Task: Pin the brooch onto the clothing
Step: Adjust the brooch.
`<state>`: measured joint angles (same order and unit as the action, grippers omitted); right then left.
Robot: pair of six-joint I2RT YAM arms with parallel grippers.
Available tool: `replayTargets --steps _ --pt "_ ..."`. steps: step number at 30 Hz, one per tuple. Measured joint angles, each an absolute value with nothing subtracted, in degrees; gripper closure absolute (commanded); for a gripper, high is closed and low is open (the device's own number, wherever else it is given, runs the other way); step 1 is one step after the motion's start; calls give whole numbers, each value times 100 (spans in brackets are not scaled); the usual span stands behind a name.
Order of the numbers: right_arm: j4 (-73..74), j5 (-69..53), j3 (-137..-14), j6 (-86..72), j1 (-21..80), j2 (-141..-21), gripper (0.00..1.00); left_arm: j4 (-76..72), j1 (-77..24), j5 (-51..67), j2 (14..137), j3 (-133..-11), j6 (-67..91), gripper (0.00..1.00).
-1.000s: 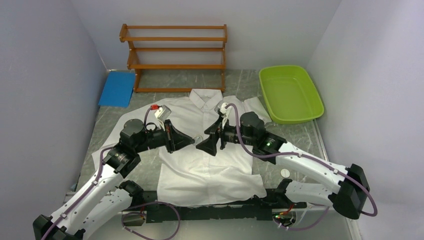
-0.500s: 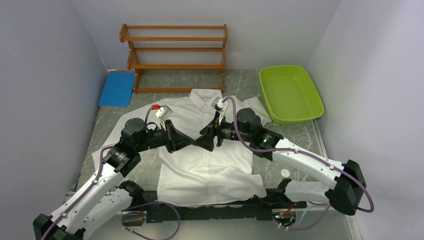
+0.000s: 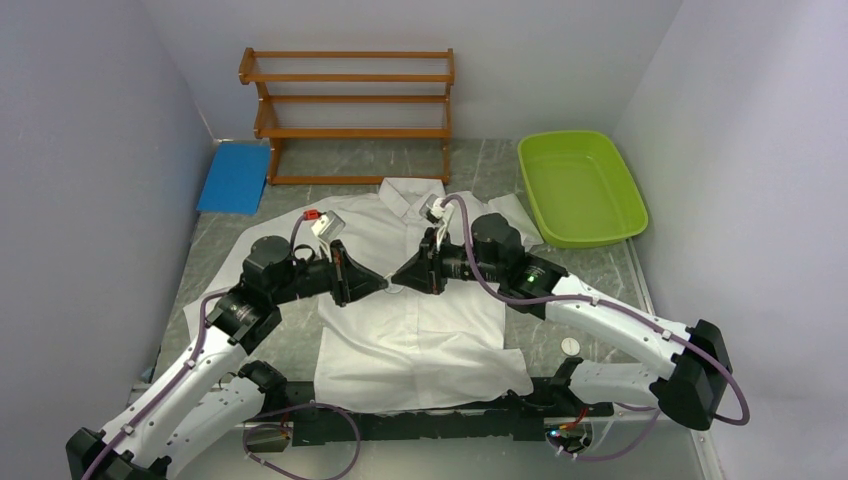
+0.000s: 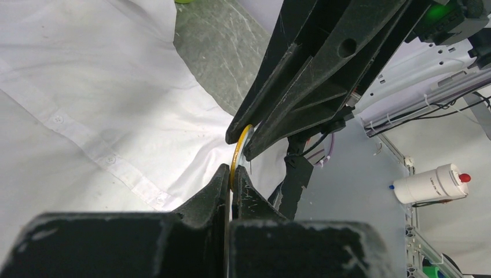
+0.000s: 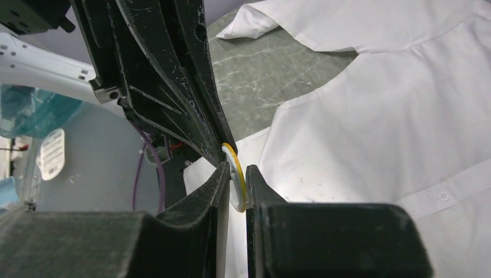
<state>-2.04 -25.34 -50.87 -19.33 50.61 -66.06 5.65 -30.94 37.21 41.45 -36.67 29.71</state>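
The clothing [image 3: 420, 330] is a white button-up shirt lying flat on the table, collar at the far side. Above its middle, my two grippers meet tip to tip. The brooch [image 3: 392, 279] is a small round disc with a yellow rim. My left gripper [image 3: 384, 282] is shut on one edge of the brooch [image 4: 239, 147]. My right gripper [image 3: 399, 279] has its jaws slightly open around the opposite edge of the brooch [image 5: 234, 174]. In the left wrist view the right gripper [image 4: 246, 139] comes down from above onto the disc. The shirt [image 5: 405, 116] lies below.
A wooden rack [image 3: 350, 100] stands at the back, a blue pad [image 3: 235, 177] to its left. A green basin [image 3: 580, 185] sits at the back right. A small white round object [image 3: 570, 346] lies by the right arm. A white bottle [image 4: 431, 184] stands beyond the table edge.
My right gripper stayed beside the brooch held by the left gripper and nearly closed its wide-open jaws around it. The left arm stayed still.
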Motion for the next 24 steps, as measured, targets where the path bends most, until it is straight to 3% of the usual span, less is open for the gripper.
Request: replayTargets --steps 2,6,9,15,24 --pt "-102 -2576 -5140 -1774 5061 -6622 74 576 -3094 3723 4145 -3667 2954 97" --pt "104 -2556 -5214 -1494 5065 -6665 27 624 -3114 3771 4150 -3673 2936 97" --pt "141 -2517 -5142 -1435 5048 -6573 10 639 -3116 3767 4145 -3704 2912 98" --pt "-252 -2475 -4641 -1717 4873 -5826 1 626 -3116 3669 4145 -3704 2738 98" --pt "-628 -2403 -4405 -2414 4619 -5280 0 690 -3116 3518 4486 -4287 1461 97"
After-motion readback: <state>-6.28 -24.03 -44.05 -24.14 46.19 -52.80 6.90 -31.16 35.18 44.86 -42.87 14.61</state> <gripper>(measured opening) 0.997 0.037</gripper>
